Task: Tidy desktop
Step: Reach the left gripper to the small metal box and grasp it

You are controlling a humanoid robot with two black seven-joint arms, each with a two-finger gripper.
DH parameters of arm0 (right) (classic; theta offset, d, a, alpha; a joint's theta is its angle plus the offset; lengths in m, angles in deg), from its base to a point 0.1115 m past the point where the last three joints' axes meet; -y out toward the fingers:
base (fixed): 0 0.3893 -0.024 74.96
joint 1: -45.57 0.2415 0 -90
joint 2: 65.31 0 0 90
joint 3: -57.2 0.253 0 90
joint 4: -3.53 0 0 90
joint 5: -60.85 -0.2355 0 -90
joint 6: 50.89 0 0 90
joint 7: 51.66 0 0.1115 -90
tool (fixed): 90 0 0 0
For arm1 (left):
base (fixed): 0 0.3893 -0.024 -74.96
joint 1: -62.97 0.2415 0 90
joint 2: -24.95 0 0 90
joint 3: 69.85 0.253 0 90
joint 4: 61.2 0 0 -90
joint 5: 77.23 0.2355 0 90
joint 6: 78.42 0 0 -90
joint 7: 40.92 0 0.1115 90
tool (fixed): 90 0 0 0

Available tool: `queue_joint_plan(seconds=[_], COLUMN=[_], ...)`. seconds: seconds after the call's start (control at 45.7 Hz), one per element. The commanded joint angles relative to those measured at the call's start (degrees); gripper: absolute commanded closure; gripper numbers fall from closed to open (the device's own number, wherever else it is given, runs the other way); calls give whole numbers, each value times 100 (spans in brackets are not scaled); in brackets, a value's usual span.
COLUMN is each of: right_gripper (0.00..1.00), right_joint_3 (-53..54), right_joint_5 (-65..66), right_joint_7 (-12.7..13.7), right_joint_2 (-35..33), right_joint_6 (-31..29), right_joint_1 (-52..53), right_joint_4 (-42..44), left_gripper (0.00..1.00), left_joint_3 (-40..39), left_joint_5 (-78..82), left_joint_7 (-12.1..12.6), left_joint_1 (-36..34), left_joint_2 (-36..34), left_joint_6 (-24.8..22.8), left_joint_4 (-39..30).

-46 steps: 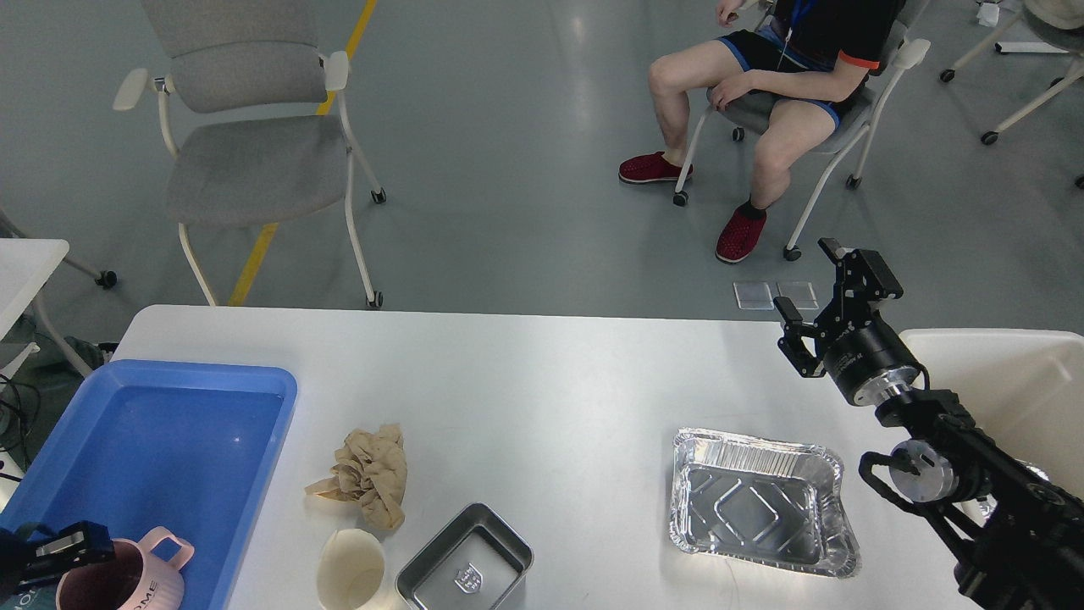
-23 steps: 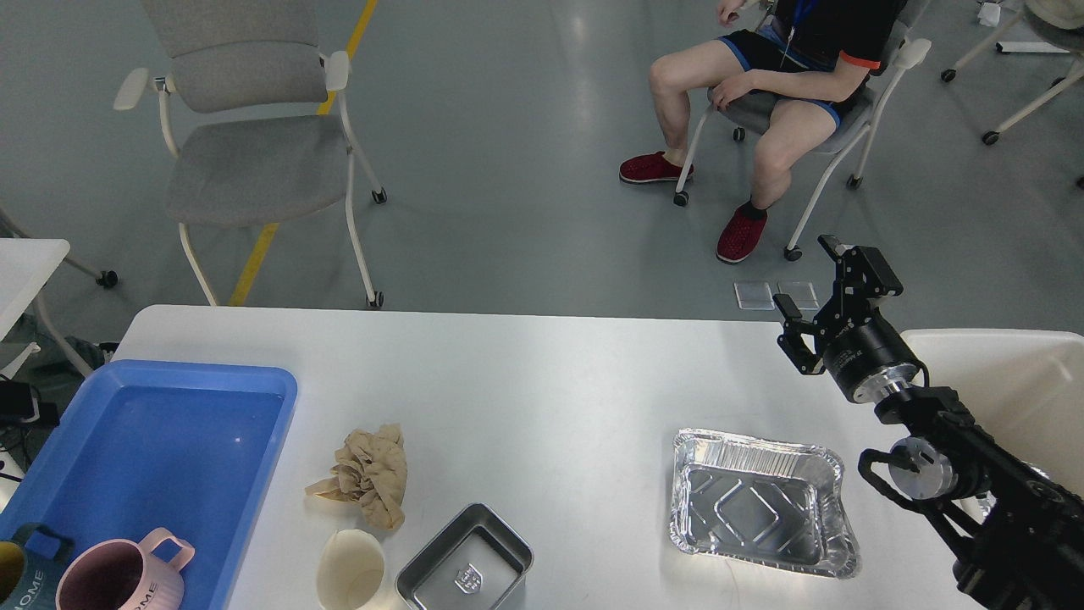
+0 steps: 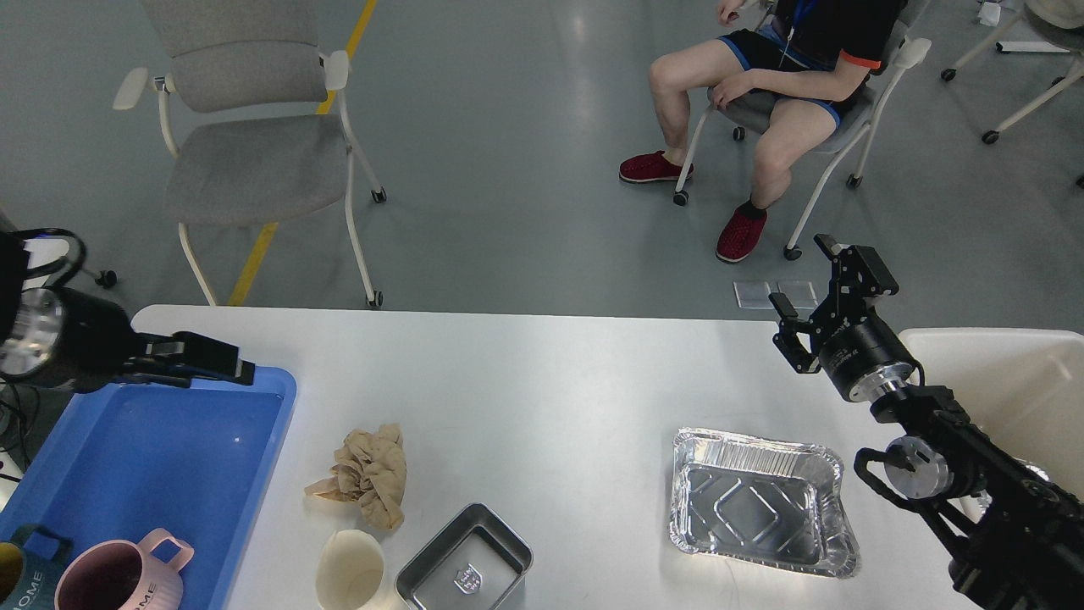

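The white desktop [image 3: 542,373] fills the lower half of the head view. On it lie a crumpled brown paper [image 3: 368,474], a beige paper cup [image 3: 349,569], a small steel box [image 3: 464,569] and a foil tray [image 3: 760,501]. A blue tray [image 3: 152,440] at the left holds a pink mug [image 3: 118,576] and a dark mug [image 3: 21,576]. My left gripper [image 3: 229,363] hovers over the tray's far edge, pointing right; its fingers cannot be told apart. My right gripper [image 3: 817,292] is open and empty above the desktop's far right edge.
A white bin [image 3: 1008,381] stands at the right, behind my right arm. A grey chair [image 3: 254,161] stands beyond the desktop's far left. A seated person [image 3: 762,93] is at the far right. A small white side table [image 3: 25,254] is at the left.
My left arm left the pink mug in the blue tray, rose, then came in over the tray's far edge. My right gripper barely shifted.
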Motion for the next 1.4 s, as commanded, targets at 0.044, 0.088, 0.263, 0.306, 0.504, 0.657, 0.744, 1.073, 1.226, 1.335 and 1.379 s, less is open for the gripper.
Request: queue_joint_plan(seconds=[0.044, 0.088, 0.263, 0.306, 0.504, 0.657, 0.744, 1.073, 1.226, 1.335, 1.379], right_gripper=[0, 0, 0, 0, 0, 0, 0, 0, 0, 0, 0], right_joint_3=[0, 0, 0, 0, 0, 8, 0, 17, 26, 26, 26], right_joint_5=[-1, -1, -1, -1, -1, -1, -1, -1, -1, -1, -1], right_joint_7=[0, 0, 0, 0, 0, -9, -9, -26, -26, -26, -26], right_joint_2=[-43, -52, -8, -8, -26, -43, -43, -70, -96, -114, -114], right_joint_6=[0, -8, 0, -8, 0, -9, -9, -26, -26, -26, -26], right_joint_1=[-31, -49, -49, -49, -58, -58, -58, -93, -101, -110, -110], right_joint_4=[-14, -14, -14, -14, -23, -14, -5, 4, 4, 4, 4], left_gripper=[19, 19, 20, 20, 20, 20, 20, 22, 39, 54, 60], left_joint_3=[335, 528, 1434, 1575, 1865, 2067, 2260, 2630, 2674, 2674, 2674], left_joint_5=[551, 560, 586, 595, 648, 639, 639, 718, 1043, 1131, 1140], left_joint_7=[18, 27, 88, 123, 159, 150, 159, 167, 159, 159, 159], left_joint_1=[-218, -306, -622, -631, -561, -552, -543, -561, -447, -341, -341], left_joint_2=[1433, 1697, 2629, 2822, 3851, 4317, 4475, 4484, 4528, 4677, 4748], left_joint_6=[-33, -33, -33, -33, -33, -33, -33, -33, -33, 0, 9], left_joint_4=[548, 671, 1286, 1444, 2288, 2526, 2544, 2544, 2579, 2789, 2895])
